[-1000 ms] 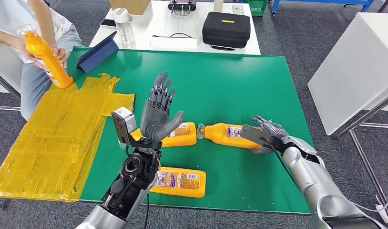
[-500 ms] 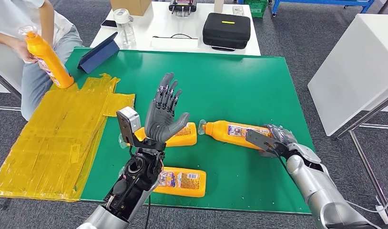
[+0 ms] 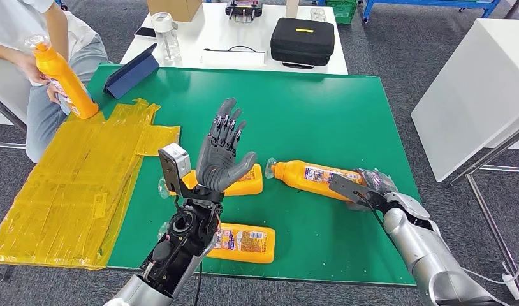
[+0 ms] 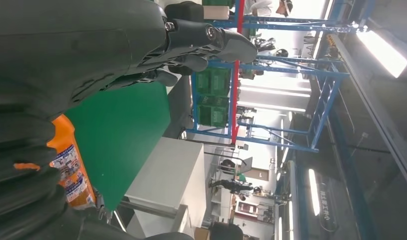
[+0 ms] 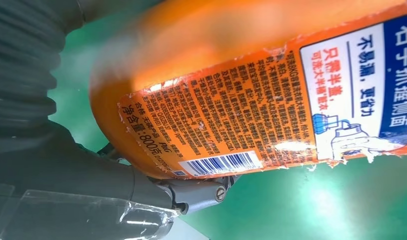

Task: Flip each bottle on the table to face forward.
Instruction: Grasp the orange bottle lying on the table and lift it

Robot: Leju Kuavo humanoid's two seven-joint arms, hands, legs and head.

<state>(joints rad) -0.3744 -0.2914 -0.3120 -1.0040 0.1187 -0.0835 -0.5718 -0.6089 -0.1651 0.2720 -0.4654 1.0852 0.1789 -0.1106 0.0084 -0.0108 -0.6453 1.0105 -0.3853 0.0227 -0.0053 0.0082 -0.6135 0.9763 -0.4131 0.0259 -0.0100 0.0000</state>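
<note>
Head view: green table (image 3: 308, 102) with three orange bottles lying on their sides in the near half. Right-hand bottle (image 3: 314, 177) lies with its clear cap pointing left and its base to the right; the label side with small print and a barcode faces up toward the wrist camera (image 5: 231, 115). Right hand (image 3: 370, 185) is at the base of this bottle, fingers wrapped on its end; the right wrist view shows a thumb pressed under the bottle's lower edge, so the hand grips it. Bottle body rests on or just above the table; cannot tell which.

Middle bottle (image 3: 244, 180) lies just left of the first, its base near the first's cap, partly hidden behind the left hand (image 3: 222, 156). Left hand is raised above the table, palm upright, fingers spread and pointing up and away, holding nothing. In the left wrist view part of an orange bottle's label (image 4: 71, 170) shows past the hand's dark fingers.

Near bottle (image 3: 244, 242) lies beside the near edge of the table, label up, partly behind the left forearm.

Yellow plastic sheet (image 3: 78, 185) covers the table's left side. At the far left a person (image 3: 27, 38) holds a fourth orange bottle (image 3: 65, 80) upright on that sheet's far end. A blue tablet case (image 3: 131, 71) stands at the far left corner. Beyond, on a white table (image 3: 257, 48), a black case (image 3: 303, 39).
</note>
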